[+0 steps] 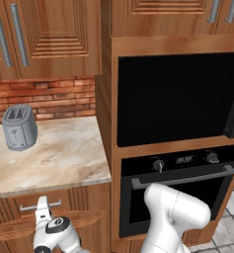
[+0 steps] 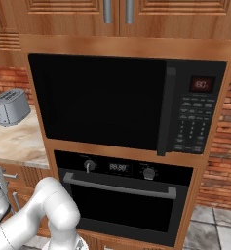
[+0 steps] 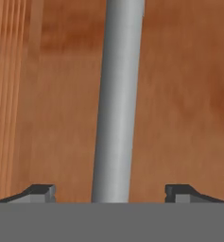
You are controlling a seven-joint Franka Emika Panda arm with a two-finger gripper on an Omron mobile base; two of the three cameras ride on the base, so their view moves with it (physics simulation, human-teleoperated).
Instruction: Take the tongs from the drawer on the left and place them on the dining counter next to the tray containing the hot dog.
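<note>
fingers straddling the drawer handle

the white arm is reaching down low to the left, and its gripper (image 1: 41,203) is sitting right at the front of the drawer (image 1: 10,210), the shallow reddish-brown one just under the small marbled surface (image 1: 54,158). in the hand view the silver bar handle (image 3: 117,101) is running straight up between the two dark fingers (image 3: 38,193), which are standing wide, one on each side of the bar and apart from it, with the wood of the drawer front (image 3: 179,94) close behind. whether the bar is being touched i cannot tell; nothing is looking clamped.

the drawer is looking closed, its panelled front sitting in line with the cabinet face, so whatever is inside is hidden from where i am standing.

a grey toaster (image 1: 19,127) is standing on the marbled surface against the brick wall (image 1: 49,101). to the right, a black microwave (image 2: 117,100) is sitting in the wooden column above a black oven (image 2: 122,195) with a long silver handle and two knobs. wooden cabinet doors (image 1: 44,34) with vertical handles are hanging above the toaster.
</note>
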